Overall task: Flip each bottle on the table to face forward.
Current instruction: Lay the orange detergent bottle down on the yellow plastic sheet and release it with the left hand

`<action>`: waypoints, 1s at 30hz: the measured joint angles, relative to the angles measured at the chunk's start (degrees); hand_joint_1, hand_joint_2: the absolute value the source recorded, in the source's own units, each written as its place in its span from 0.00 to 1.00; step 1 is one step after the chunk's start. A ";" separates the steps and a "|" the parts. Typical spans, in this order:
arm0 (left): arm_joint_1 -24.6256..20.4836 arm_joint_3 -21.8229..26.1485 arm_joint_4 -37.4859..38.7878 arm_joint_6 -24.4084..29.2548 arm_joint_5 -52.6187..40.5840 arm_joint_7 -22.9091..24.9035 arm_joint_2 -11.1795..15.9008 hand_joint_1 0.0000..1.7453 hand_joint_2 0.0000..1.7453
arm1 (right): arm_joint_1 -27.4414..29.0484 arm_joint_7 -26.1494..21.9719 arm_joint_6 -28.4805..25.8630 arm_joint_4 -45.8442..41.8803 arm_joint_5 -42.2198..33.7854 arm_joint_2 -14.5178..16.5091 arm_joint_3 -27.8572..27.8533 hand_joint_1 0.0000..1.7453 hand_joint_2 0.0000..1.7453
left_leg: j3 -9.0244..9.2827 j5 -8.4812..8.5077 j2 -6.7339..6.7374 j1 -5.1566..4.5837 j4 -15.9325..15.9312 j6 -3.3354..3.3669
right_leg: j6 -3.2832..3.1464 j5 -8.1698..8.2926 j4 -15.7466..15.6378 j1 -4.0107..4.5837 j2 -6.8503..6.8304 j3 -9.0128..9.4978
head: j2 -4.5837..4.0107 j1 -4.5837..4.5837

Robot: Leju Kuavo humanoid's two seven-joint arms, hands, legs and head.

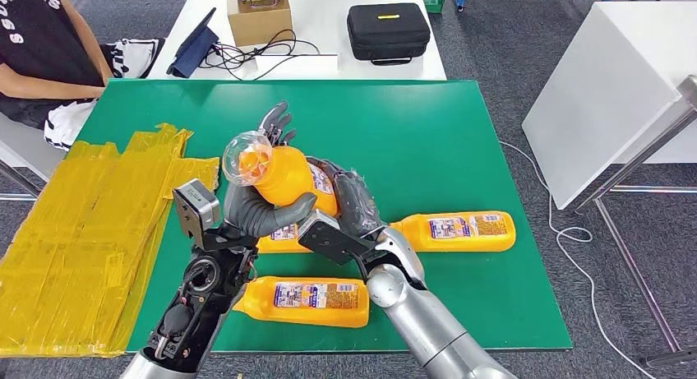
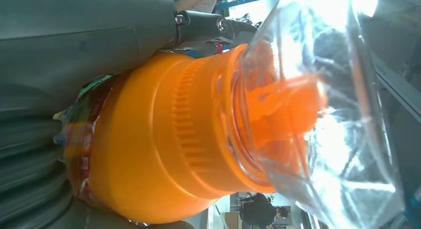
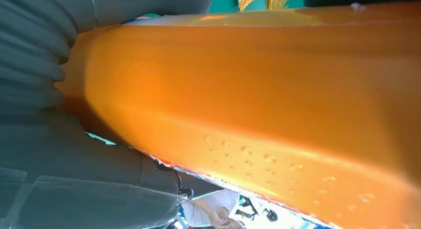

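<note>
An orange bottle [image 1: 288,177] with a clear cap [image 1: 245,159] is lifted above the green table [image 1: 427,140], cap tilted toward me. My left hand [image 1: 263,202] grips its shoulder below the cap, thumb across the front. My right hand [image 1: 349,206] holds its lower body from the right. Up close, the left wrist view has the orange bottle [image 2: 164,139] and its clear cap [image 2: 322,114]; the right wrist view has the bottle's side [image 3: 258,100]. Two more orange bottles lie label-up on the table: one [image 1: 460,230] at the right, another [image 1: 308,301] near the front edge. A third bottle [image 1: 283,241] lies partly hidden under my hands.
Crumpled yellow plastic bags [image 1: 82,231] cover the table's left part. A person in black [image 1: 41,50] sits at the far left. Behind stands a white table [image 1: 329,25] with a black case [image 1: 388,30], a cardboard box [image 1: 257,17] and cables. A white cabinet [image 1: 608,91] is at right.
</note>
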 joint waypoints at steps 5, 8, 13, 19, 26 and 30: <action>-0.22 -0.02 0.18 0.00 -0.08 0.03 0.00 0.03 1.00 | -0.01 0.26 -0.04 0.00 0.00 0.00 0.01 1.00 1.00 | 0.00 0.00 0.00 0.00 0.00 0.00 | 0.00 0.00 0.00 0.00 0.00 0.00 | 0.00 0.01; -0.36 -0.13 0.37 -0.02 -0.09 0.06 0.00 0.64 1.00 | -0.01 0.31 -0.04 0.00 -0.01 0.00 0.01 1.00 1.00 | 0.00 0.00 0.00 0.00 0.00 0.00 | 0.00 0.00 0.00 0.00 0.00 0.00 | 0.00 0.01; -0.53 -0.34 0.66 -0.02 -0.10 0.05 -0.13 1.00 1.00 | -0.01 0.44 -0.04 0.00 -0.11 0.00 -0.02 1.00 1.00 | 0.00 0.00 0.00 0.00 0.00 0.00 | 0.00 0.00 0.00 0.00 0.00 0.00 | 0.00 0.00; -0.65 -0.34 0.80 0.00 -0.10 0.05 -0.17 1.00 1.00 | 0.04 0.47 -0.02 0.00 -0.15 0.00 -0.03 1.00 1.00 | 0.00 0.00 0.00 0.00 0.00 0.00 | 0.00 0.00 0.00 0.00 0.00 0.00 | 0.00 -0.01; -0.84 -0.34 1.03 0.03 -0.10 0.04 -0.17 1.00 1.00 | 0.09 0.45 0.03 0.00 -0.19 0.02 -0.02 1.00 1.00 | 0.00 0.00 0.00 0.00 0.00 0.00 | 0.00 0.00 0.00 0.00 0.00 0.00 | 0.00 0.01; -0.84 -0.34 1.08 0.12 -0.07 0.03 -0.17 1.00 1.00 | 0.09 0.31 0.05 0.00 -0.55 0.02 -0.01 1.00 1.00 | 0.00 0.00 0.00 0.00 0.00 0.00 | 0.00 0.00 0.00 0.00 0.00 0.00 | 0.00 0.01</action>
